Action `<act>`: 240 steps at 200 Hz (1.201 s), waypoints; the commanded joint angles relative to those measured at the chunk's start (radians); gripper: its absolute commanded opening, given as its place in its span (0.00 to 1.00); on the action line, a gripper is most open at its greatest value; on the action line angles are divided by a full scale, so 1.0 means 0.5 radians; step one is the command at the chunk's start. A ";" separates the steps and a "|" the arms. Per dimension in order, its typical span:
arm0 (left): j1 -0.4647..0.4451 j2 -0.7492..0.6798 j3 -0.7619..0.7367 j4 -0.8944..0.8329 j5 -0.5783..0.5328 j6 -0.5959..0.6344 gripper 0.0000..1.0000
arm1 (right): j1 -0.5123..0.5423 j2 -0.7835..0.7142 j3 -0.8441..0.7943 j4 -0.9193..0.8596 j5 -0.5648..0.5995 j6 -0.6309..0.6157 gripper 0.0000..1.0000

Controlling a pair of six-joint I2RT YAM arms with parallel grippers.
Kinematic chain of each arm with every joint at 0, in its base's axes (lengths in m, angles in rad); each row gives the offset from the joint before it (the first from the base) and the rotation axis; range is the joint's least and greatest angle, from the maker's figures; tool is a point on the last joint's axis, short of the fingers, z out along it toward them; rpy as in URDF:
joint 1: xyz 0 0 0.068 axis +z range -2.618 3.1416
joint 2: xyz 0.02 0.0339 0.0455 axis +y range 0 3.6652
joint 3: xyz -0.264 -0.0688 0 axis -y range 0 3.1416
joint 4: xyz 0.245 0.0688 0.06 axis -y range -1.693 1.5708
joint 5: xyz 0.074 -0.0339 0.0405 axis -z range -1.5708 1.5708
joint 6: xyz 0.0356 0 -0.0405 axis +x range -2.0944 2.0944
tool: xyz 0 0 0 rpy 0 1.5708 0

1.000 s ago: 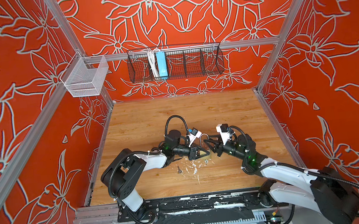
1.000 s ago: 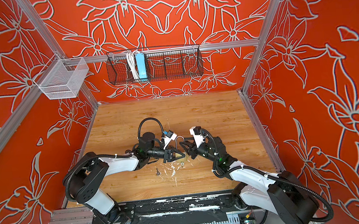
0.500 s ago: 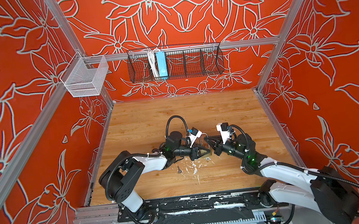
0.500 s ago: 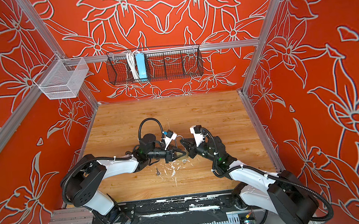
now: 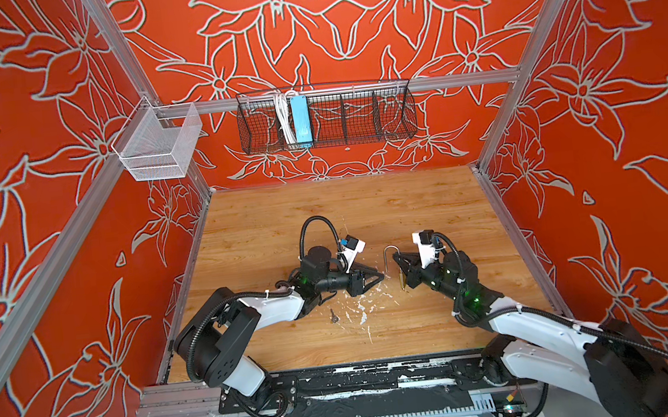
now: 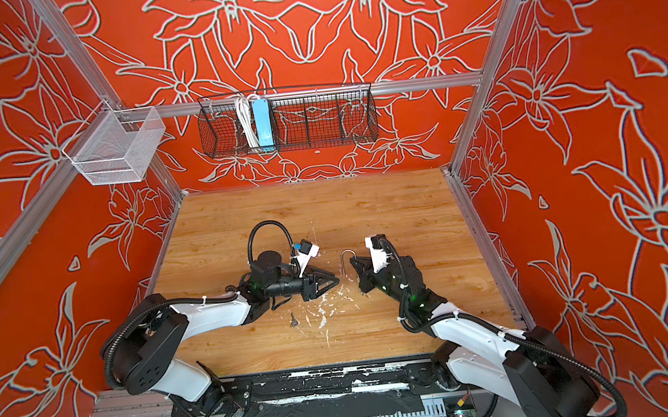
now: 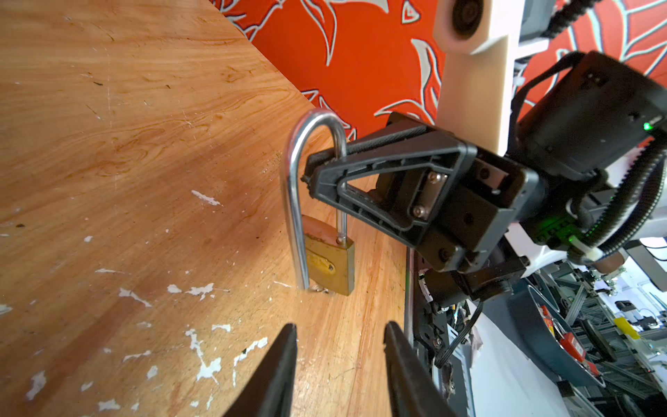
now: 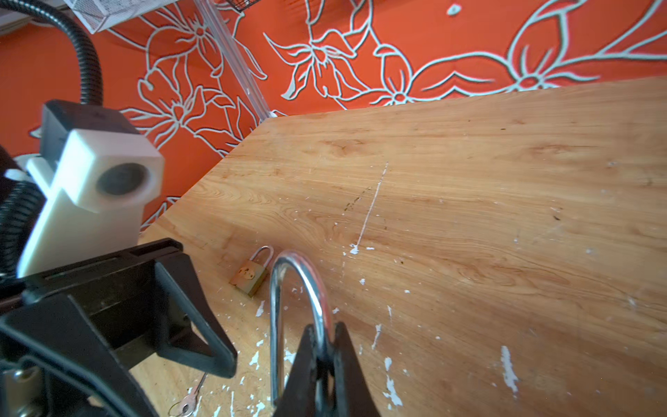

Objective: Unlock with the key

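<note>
A brass padlock (image 7: 330, 265) with a long steel shackle (image 7: 294, 202) hangs upright well above the wooden table (image 5: 324, 214). My right gripper (image 8: 324, 326) is shut on one leg of the shackle (image 8: 278, 325). That leg enters the body; the other leg ends beside the body. In both top views the padlock (image 5: 401, 280) (image 6: 360, 288) is at mid-table. My left gripper (image 7: 340, 326) (image 5: 380, 278) is open and empty, a short way left of the lock. A small silver key (image 5: 334, 316) (image 8: 187, 399) lies flat on the table under the left forearm.
A second, smaller brass padlock (image 8: 249, 276) lies on the table beyond the held one. White paint flecks (image 5: 361, 313) mark the wood near the key. A black wire basket (image 5: 327, 116) hangs on the back wall and a white mesh bin (image 5: 159, 145) on the left wall.
The right gripper has shut on the shackle. The left gripper has opened, let go of the padlock and drawn back a little to the left.
</note>
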 commanded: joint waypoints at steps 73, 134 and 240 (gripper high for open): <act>-0.217 0.001 0.047 -0.035 -0.299 0.144 0.56 | -0.022 -0.057 -0.004 0.162 0.040 0.046 0.00; -0.217 -0.262 0.153 -0.675 -0.872 0.319 0.65 | -0.072 -0.122 0.069 -0.210 0.454 0.010 0.00; -0.217 -0.693 -0.119 -0.532 -0.999 0.647 0.97 | -0.168 -0.268 0.244 -0.506 0.756 -0.179 0.00</act>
